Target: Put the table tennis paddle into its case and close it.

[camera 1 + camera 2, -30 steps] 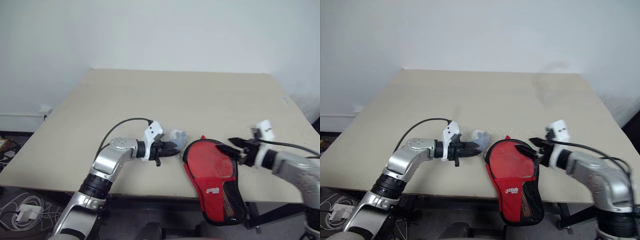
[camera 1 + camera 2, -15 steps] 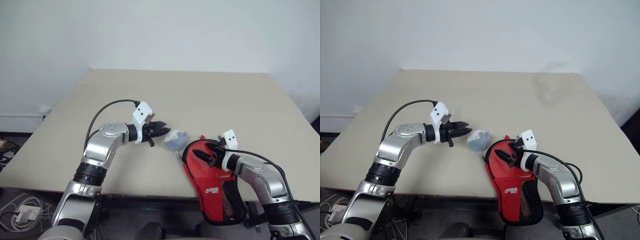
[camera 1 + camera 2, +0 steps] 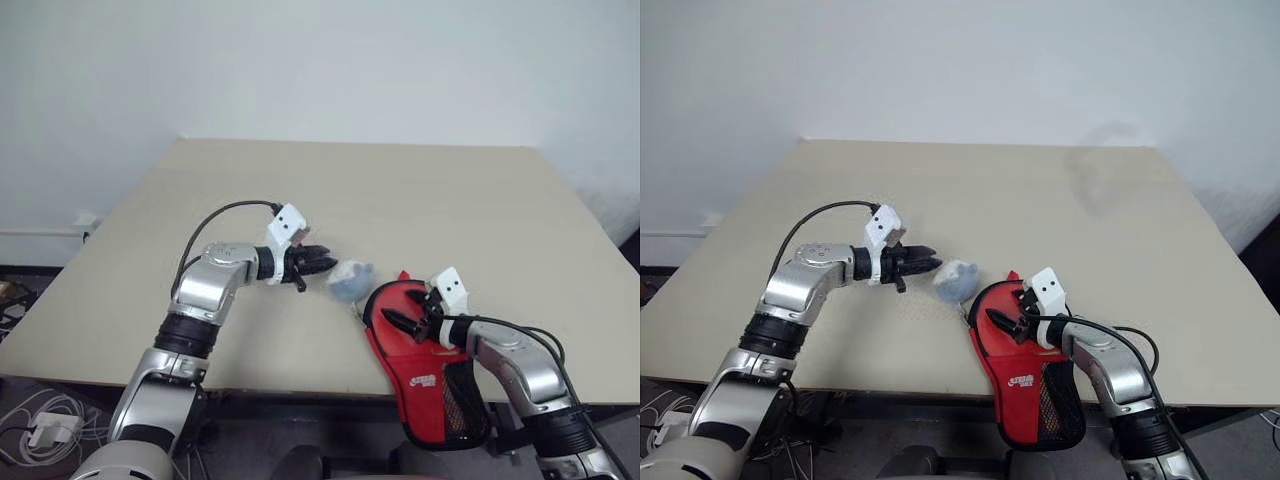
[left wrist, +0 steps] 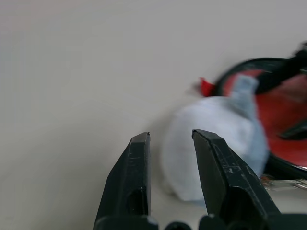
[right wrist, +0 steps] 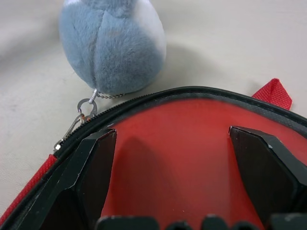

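Reaching out over the tan table on my left side, my left gripper hangs well above the surface with its two black fingers set a narrow gap apart and nothing between them, tips aimed toward the middle of the table. Just past those tips, close but not touching, sits a small blue-grey plush charm; in my left wrist view it looms right behind the finger ends, pale and soft. A short ball chain and metal clip run from the plush to the black zip edge of the case, so the two are linked. Moving right, the case lies at the near edge of the table, round end by the plush, narrower end with the black mesh patch and small white logo hanging past the table's front edge. My right gripper is over the round end, jaws spread wide and holding nothing; in my right wrist view both fingers sit on smooth red, ringed by the black zip rim. Whether that red is the table tennis paddle's face or the case's fabric I cannot tell.
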Tool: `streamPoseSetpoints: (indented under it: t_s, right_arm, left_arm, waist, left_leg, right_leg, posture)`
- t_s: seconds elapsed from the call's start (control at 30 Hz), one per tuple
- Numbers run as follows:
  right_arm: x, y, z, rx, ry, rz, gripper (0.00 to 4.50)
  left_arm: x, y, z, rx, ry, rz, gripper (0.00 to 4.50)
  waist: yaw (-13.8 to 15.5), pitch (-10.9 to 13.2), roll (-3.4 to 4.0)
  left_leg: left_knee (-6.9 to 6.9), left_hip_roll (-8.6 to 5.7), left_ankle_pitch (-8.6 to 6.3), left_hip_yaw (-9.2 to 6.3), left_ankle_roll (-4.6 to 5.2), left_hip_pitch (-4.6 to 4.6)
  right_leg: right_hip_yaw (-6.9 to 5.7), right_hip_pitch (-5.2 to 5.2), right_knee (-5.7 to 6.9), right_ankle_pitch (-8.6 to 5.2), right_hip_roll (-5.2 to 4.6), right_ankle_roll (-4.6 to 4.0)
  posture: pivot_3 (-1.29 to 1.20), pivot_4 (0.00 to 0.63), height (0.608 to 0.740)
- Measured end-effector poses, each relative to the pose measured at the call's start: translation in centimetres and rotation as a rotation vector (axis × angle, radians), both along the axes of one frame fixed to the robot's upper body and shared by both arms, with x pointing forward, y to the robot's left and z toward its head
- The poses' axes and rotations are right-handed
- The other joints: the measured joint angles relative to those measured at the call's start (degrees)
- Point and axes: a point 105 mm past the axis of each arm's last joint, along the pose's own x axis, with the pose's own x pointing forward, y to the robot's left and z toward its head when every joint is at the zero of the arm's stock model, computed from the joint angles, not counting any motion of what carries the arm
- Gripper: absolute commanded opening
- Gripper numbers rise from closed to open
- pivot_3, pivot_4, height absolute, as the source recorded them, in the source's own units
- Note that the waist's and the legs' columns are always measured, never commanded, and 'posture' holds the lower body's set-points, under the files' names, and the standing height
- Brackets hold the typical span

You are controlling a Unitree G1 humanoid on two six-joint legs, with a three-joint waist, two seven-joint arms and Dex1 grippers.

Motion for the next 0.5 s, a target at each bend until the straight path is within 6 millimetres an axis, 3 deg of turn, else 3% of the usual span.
streamPoseSetpoints:
  t_s: [0.23,0.5]
  right_arm:
    - [-0.1,0.0,-0.5,-0.032,-0.004,-0.006,4.06]
    - [-0.2,-0.1,-0.8,-0.057,-0.003,-0.008,4.06]
  left_arm:
    - [0.0,-0.7,-2.1,0.002,0.099,-0.023,4.41]
    - [1.3,-2.5,-3.5,0.017,0.152,-0.030,4.41]
  waist:
    - [0.09,-0.34,-0.41]
    - [0.21,-0.43,-0.53]
  left_leg:
    - [0.00,0.00,0.00,-0.06,0.00,0.13]
    - [0.00,-0.01,-0.01,-0.04,0.01,0.25]
  right_leg:
    - [-0.09,0.21,-0.06,0.00,0.01,0.00]
    - [-0.16,0.43,-0.15,0.00,0.01,0.00]
  posture:
    - [0.00,0.000,0.716]
    - [0.00,0.000,0.716]
